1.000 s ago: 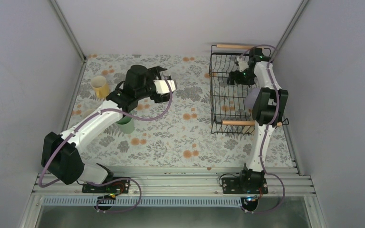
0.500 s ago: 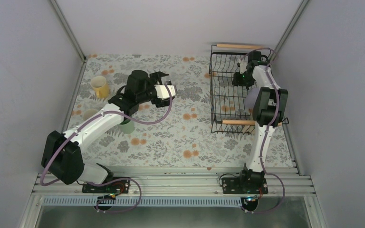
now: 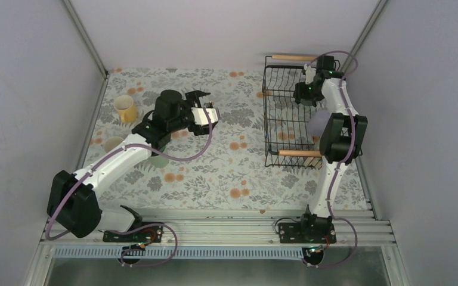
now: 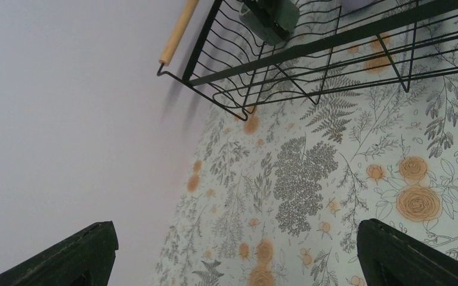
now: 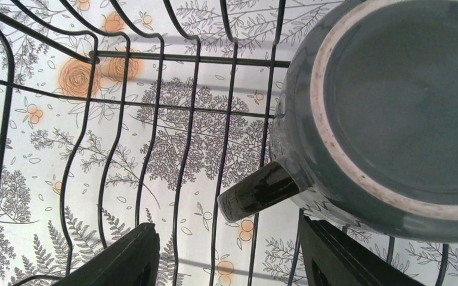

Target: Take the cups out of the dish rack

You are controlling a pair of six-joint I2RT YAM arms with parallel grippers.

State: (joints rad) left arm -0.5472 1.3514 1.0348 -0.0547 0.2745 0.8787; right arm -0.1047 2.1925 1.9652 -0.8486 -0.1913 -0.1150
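The black wire dish rack stands at the far right. Inside it a dark green cup lies with its base toward the right wrist camera. Its handle pokes out between the fingers of my right gripper, which is open and not touching it. A lavender cup shows in the rack, partly behind the right arm. My left gripper hovers open and empty over the table left of the rack. On the table at the left stand a yellow cup, a beige cup and a mint green cup.
The rack has light wooden handles at its far end and near end. Grey walls close in on both sides and at the back. The mint cup sits partly under the left arm's forearm.
My right gripper has shifted a little toward the rack's far end and its jaws have narrowed. The left arm has swung slightly, still open.
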